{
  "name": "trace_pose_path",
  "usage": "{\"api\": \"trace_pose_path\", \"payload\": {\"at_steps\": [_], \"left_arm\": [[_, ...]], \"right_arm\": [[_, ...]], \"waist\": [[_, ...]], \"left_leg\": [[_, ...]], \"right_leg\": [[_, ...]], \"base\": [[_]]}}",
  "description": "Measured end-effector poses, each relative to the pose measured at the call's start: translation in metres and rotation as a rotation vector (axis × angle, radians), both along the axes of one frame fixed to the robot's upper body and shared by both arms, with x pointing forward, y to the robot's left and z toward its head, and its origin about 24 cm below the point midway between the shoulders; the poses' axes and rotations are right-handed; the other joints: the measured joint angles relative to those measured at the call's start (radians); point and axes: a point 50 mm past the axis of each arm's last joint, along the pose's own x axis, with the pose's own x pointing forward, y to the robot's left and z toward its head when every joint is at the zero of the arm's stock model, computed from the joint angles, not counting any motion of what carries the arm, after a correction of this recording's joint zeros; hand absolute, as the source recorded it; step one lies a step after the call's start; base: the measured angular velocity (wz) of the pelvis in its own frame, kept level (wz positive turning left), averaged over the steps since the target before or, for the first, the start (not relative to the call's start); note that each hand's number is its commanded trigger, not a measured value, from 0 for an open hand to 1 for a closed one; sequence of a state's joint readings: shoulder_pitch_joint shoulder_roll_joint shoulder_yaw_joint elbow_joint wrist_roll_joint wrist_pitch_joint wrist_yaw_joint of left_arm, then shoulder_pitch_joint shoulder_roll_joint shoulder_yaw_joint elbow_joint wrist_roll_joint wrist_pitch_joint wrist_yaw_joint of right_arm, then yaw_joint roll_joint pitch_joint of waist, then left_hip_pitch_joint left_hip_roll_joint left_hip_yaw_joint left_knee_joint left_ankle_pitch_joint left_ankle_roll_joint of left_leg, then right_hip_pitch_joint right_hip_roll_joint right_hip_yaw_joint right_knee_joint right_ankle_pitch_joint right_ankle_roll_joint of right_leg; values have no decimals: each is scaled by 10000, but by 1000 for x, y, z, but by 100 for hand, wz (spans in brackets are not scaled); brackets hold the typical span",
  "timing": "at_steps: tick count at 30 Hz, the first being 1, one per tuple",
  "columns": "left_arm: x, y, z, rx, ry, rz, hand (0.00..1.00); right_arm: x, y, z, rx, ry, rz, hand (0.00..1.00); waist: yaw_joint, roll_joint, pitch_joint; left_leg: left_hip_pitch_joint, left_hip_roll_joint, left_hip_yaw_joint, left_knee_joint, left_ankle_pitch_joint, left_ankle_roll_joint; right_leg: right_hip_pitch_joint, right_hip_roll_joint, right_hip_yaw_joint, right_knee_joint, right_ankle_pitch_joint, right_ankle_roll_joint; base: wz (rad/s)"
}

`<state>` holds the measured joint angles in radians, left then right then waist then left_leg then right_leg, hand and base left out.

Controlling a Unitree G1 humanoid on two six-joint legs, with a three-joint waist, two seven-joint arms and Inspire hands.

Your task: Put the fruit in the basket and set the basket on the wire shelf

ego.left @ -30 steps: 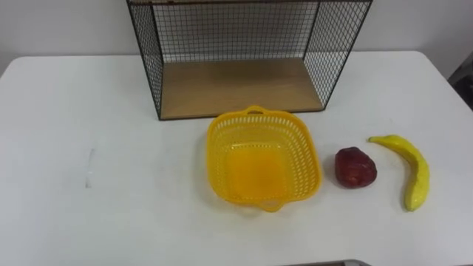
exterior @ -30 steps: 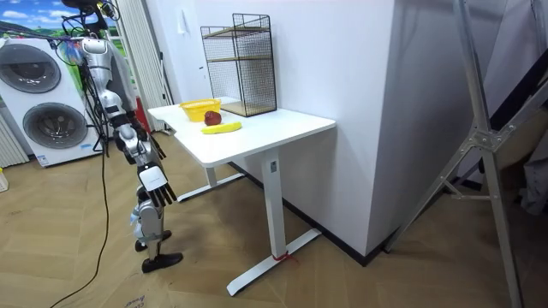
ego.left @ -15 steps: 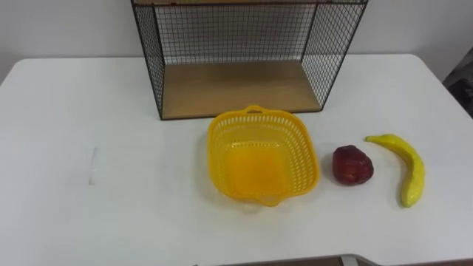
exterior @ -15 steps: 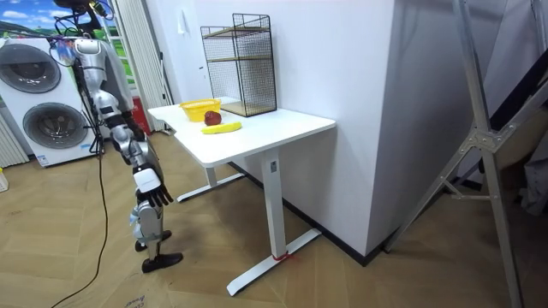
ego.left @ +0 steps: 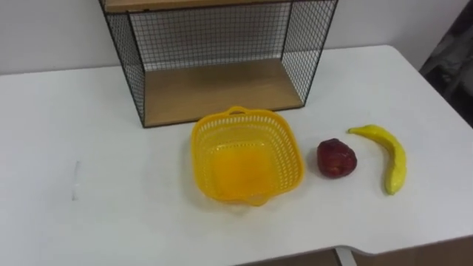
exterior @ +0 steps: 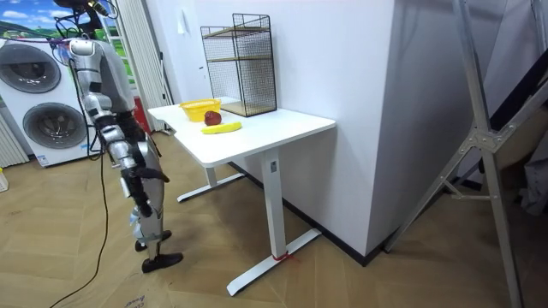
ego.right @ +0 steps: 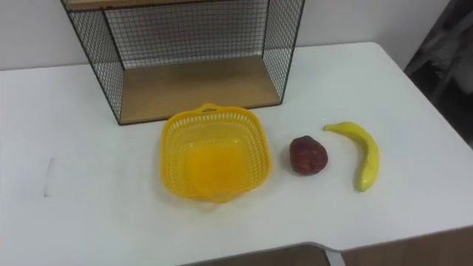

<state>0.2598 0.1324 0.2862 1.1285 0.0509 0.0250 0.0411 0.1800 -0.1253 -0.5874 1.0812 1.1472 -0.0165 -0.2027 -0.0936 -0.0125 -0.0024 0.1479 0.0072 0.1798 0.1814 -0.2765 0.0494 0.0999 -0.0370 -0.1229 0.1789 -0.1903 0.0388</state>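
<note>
Right hand (exterior: 144, 195) hangs low beside robot's thigh, short of counter (exterior: 282, 128); open or curled, cannot tell. Yellow basket (ego.left: 246, 157) on counter, just before wire shelf (ego.left: 214, 52). Dark red fruit (ego.left: 336, 157) just right of yellow basket, not touching; banana (ego.left: 390, 157) further right, both outside it

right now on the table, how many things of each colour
yellow: 2, the basket and banana
dark red: 1, the red fruit
black wire: 1, the shelf
total: 4
</note>
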Motion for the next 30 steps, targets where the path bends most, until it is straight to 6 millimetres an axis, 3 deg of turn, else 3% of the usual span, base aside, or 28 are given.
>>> {"api": "trace_pose_path", "payload": {"at_steps": [4, 8, 10, 13, 14, 16, 22, 30], "left_arm": [[1, 8, 4, 464, -292, 267, 0], [-2, 12, 6, 719, -283, 415, 0], [-5, 14, 7, 833, -199, 258, 0], [-4, 17, 8, 991, -228, 144, 0], [-4, 17, 8, 1012, -229, 108, 0], [0, 17, 9, 1026, -279, -117, 0], [6, 13, 8, 915, -262, -924, 0], [13, 6, 5, 578, -274, -1583, 0]], "right_arm": [[11, -31, 20, -818, -545, -2692, 0], [23, -56, 46, -1774, -437, -3539, 0], [36, -71, 68, -2660, -551, -3515, 0], [63, -99, 127, -5357, -679, -3115, 0], [69, -102, 137, -5804, -720, -3042, 0], [89, -114, 177, -7738, -710, -2792, 0], [116, -106, 250, -12279, -551, -1326, 0], [162, -65, 265, -14349, -1650, 3109, 0]], "waist": [[-370, -78, -8], [-625, -275, -35], [-749, -345, -29], [-797, -417, -17], [-796, -426, -6], [-786, -470, -10], [-332, -497, 24], [217, -482, 38]], "left_leg": [[-124, 9, 129, -56, 1, 2], [-179, 0, 83, -113, 9, 2], [-216, -6, 85, -97, 11, -1], [-344, -50, 85, -82, 32, -2], [-374, -51, 87, -76, 36, -2], [-519, -60, 86, 19, 38, -3], [-576, -36, 77, 49, 65, -42], [-543, 25, 82, 55, 66, -43]], "right_leg": [[-350, 15, 162, 308, -5, 6], [-465, 12, 193, 435, -8, 3], [-504, 16, 227, 436, -6, 0], [-660, 22, 278, 498, -2, -6], [-691, 25, 288, 501, -2, -7], [-823, 30, 285, 482, 9, -16], [-847, 57, 255, 408, 10, -17], [-809, 52, 244, 395, 16, -28]], "base": [[-14], [-3], [0], [-2], [-4], [0], [0], [0]]}}
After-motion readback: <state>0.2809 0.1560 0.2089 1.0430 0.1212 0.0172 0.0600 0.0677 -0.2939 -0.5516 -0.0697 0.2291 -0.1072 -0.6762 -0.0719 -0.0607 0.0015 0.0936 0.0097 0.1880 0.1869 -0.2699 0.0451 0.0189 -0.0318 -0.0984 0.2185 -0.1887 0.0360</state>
